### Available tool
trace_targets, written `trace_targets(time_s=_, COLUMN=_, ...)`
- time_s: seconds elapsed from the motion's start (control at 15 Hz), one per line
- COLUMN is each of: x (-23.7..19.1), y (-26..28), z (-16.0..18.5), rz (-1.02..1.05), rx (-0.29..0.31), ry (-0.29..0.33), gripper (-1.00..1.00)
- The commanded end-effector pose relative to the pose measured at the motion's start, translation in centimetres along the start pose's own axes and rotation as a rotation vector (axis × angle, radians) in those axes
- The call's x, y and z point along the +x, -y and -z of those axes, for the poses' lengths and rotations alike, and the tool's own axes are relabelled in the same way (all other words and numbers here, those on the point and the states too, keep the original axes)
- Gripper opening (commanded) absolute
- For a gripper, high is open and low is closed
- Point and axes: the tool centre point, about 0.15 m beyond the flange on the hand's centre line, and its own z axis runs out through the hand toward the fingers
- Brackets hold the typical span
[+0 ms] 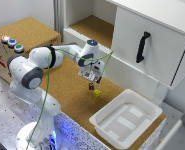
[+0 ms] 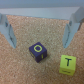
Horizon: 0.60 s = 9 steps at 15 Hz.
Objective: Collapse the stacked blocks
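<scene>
My tool (image 1: 93, 79) hangs with fingers (image 2: 9, 31) spread wide, holding nothing. The dark block (image 2: 38, 51) lies on the cork table (image 2: 20, 67) below the gap; the yellow-green block (image 2: 67, 62) sits just beside it.

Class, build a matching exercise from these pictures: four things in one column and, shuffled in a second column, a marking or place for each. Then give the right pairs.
Things
1. dark cube
2. yellow-green cube
3. white tub
4. black handle

Marking or place
A. on the white cabinet door
B. shows the letter T
C. on the cork top, towards the exterior view's right of the cubes
D. shows the letter O

Pairs: 1-D, 2-B, 3-C, 4-A
</scene>
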Motion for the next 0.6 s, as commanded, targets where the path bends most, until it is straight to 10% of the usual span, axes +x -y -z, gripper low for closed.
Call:
trace_targets(time_s=0.0, x=0.4, y=-3.2, z=1.0, rz=-0.025, rx=0.004, ry=-0.042, gripper=1.00)
trace_targets(time_s=0.53, x=-0.4, y=-17.8, z=6.4, rz=-0.290, rx=-0.035, ry=-0.112, gripper=1.00)
